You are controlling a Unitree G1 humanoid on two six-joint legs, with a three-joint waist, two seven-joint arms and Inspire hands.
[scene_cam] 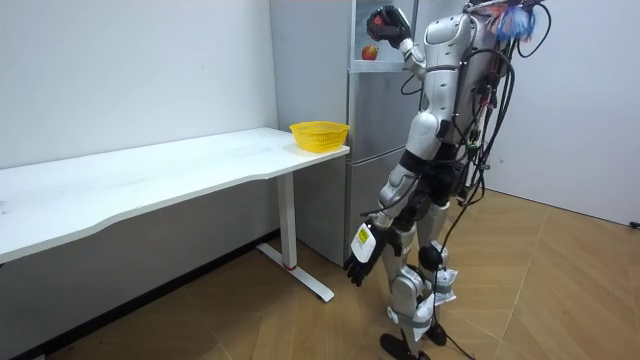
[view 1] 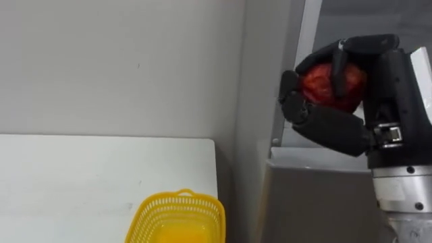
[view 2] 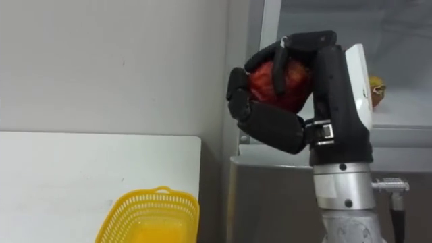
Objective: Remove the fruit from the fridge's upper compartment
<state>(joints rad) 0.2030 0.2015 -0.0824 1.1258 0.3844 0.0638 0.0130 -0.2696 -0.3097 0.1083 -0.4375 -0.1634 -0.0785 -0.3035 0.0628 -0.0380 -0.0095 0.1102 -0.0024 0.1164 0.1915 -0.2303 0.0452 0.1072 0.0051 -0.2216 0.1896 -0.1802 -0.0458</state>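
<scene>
My right hand is raised at head height in front of the open upper fridge compartment. Its fingers are curled round a red round fruit, which shows between them. The same hand and fruit appear in the right eye view, just outside the fridge's frame. In the room view the right hand is held up high at the fridge. My left hand hangs low by my thigh with relaxed fingers, holding nothing.
A yellow mesh basket stands at the corner of the white table, left of the grey fridge. Another red fruit lies on the upper shelf, and a yellow-orange item sits behind my hand.
</scene>
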